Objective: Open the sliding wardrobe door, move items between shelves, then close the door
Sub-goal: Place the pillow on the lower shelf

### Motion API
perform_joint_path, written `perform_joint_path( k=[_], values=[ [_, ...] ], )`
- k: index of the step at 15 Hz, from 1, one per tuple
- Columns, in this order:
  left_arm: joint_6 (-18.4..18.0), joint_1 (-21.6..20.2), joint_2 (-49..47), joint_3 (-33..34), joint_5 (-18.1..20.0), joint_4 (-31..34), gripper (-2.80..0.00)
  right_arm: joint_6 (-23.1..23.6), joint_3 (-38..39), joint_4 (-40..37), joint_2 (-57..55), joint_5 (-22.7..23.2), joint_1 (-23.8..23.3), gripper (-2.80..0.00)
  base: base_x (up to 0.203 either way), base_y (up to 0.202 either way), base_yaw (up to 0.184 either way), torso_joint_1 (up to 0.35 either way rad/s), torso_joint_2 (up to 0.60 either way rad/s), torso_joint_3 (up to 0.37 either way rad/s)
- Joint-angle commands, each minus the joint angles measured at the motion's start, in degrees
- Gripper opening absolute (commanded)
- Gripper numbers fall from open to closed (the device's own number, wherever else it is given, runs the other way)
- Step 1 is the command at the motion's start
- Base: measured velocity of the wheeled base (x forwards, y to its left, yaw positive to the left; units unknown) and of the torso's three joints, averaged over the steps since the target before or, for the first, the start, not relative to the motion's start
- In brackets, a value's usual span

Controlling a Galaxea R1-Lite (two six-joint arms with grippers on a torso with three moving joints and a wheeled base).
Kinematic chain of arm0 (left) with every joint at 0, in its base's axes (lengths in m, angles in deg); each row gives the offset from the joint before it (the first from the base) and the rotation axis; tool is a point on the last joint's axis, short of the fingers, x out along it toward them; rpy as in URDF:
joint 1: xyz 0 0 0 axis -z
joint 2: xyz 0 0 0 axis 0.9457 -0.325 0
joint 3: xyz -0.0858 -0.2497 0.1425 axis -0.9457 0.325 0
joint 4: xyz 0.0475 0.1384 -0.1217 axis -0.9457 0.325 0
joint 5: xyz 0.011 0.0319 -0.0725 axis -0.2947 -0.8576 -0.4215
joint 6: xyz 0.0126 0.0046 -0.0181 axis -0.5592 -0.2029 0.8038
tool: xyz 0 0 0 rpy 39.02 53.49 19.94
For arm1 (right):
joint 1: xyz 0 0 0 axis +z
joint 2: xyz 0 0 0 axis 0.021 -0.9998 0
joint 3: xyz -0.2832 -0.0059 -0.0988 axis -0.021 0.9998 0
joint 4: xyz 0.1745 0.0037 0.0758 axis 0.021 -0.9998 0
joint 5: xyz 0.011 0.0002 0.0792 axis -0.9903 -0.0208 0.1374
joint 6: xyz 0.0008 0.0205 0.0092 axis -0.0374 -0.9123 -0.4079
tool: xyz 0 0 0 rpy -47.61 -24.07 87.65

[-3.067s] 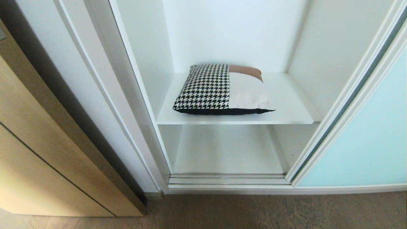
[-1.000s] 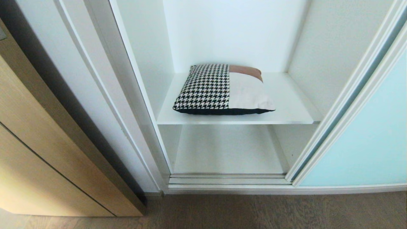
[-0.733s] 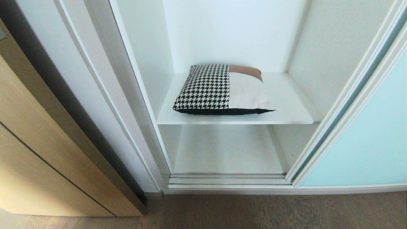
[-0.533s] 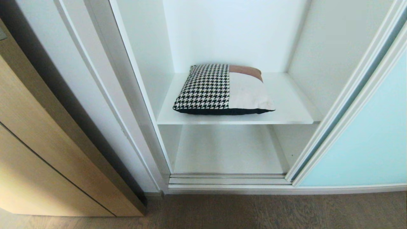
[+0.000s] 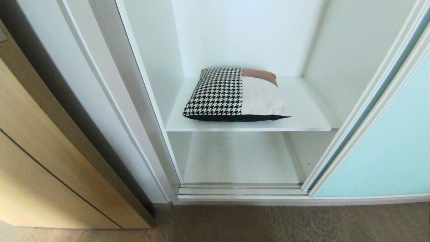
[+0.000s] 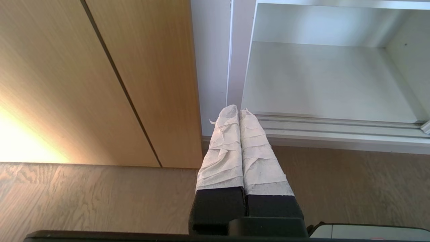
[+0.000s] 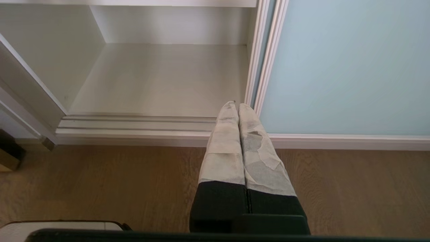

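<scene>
We see, left to right: light wood cabinet [image 5: 50, 158] beside wardrobe. Cushion [image 5: 233, 94] flat on upper shelf [image 5: 309, 114]; lower shelf [image 5: 240, 158] bare. Sliding door [image 5: 386, 148] pushed right, opening unobstructed. Left gripper [image 6: 239, 112], right gripper [image 7: 234, 106] low over floor [image 5: 268, 223], both closed, holding nothing.

The head view looks steeply down and forward from above into the open wardrobe, taking in the upper shelf [image 5: 309, 117], the bottom shelf [image 5: 240, 161] and the door track [image 5: 240, 191]. The left wrist view sits low above the floor [image 6: 84, 198], facing forward at the light wood cabinet [image 6: 100, 84] and the wardrobe's left part. The right wrist view, equally low, faces the sliding wardrobe door [image 7: 346, 67]. All three share the bottom shelf and track.
</scene>
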Motion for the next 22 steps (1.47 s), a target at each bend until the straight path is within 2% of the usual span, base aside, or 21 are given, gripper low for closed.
perform_joint_path(
  k=[1,7,12,14,18,22],
  values=[
    [0.0,0.0,-0.1,0.0,0.0,0.0,-2.80,0.2,0.0,0.1,-0.1,0.0,0.0,-2.80,0.000,0.000,0.000,0.000,0.00,0.000],
    [0.0,0.0,-0.1,0.0,0.0,0.0,-2.80,-0.4,0.1,0.0,0.0,-0.2,0.0,-2.80,0.000,0.000,0.000,0.000,0.00,0.000],
    [0.0,0.0,-0.1,0.0,0.0,0.0,-2.80,4.6,-0.4,0.1,0.1,0.0,-0.1,-2.80,0.000,0.000,0.000,0.000,0.00,0.000],
    [0.0,0.0,-0.1,0.0,0.0,0.0,-2.80,5.3,-6.8,-1.4,-1.4,-1.0,-0.1,-2.80,0.000,0.000,0.000,0.000,0.00,0.000],
    [0.0,0.0,-0.1,0.0,0.0,0.0,-2.80,5.2,-31.3,-10.4,-11.1,-0.4,-0.1,-2.80,0.000,0.000,0.000,0.000,0.00,0.000],
    [0.0,0.0,-0.1,0.0,0.0,0.0,-2.80,4.1,-45.4,-13.4,-30.7,3.2,-1.0,-2.80,0.000,0.000,0.000,0.000,0.00,0.000]
  ],
)
